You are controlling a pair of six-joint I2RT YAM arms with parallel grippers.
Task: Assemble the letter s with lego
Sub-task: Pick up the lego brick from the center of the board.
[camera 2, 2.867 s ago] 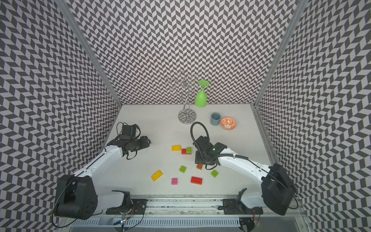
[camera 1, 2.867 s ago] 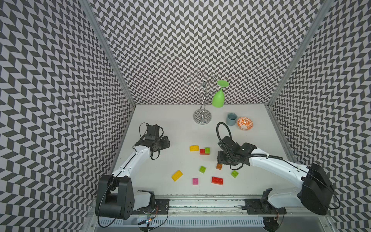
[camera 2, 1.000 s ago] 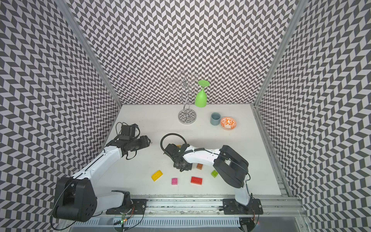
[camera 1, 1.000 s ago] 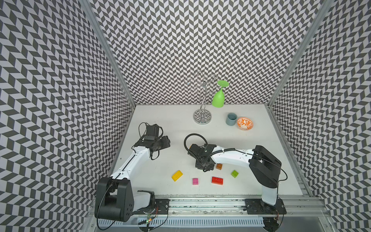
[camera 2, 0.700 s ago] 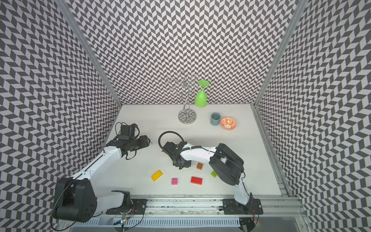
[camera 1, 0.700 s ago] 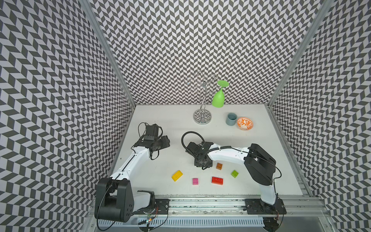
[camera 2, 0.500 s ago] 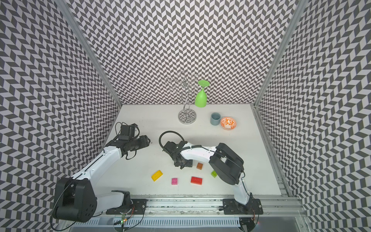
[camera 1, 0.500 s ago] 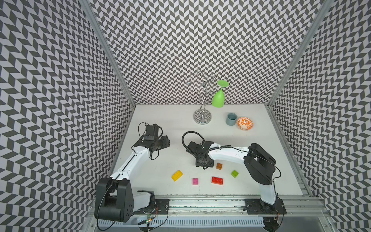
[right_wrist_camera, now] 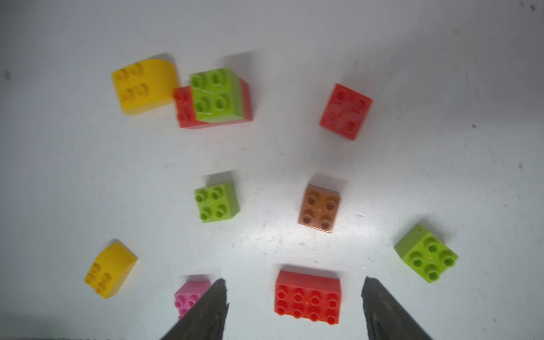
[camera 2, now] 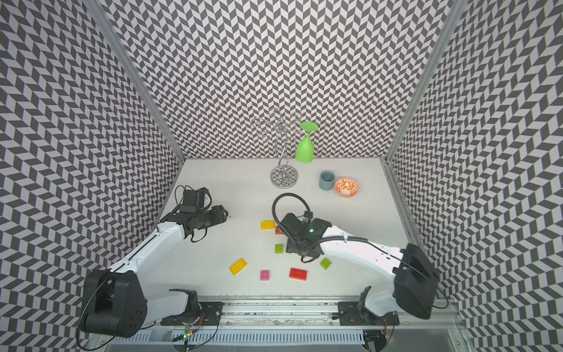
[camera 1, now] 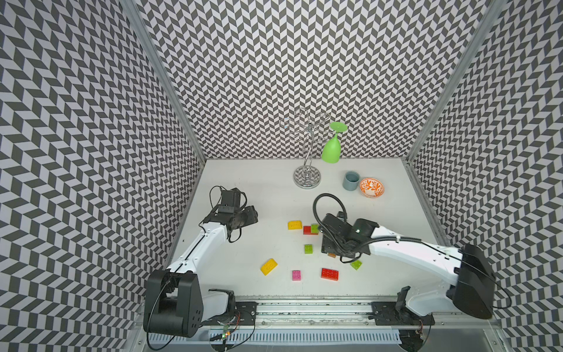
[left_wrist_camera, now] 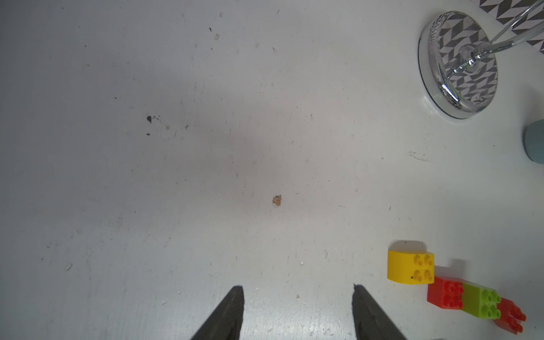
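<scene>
We see a scuffed white table point(camera 1: 268, 195) bearing loose toy bricks point(camera 1: 308, 249) around its middle; a chrome stand point(camera 1: 307, 178) at twelve o'clock, a grey cup point(camera 1: 350, 180) and orange bowl point(camera 1: 371, 187) toward one o'clock.

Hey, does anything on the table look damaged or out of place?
Only one thing: a small brownish chip or crumb mars the white table ahead of the left arm's fingers. The lego bricks lie scattered at mixed angles, but none looks broken.
</scene>
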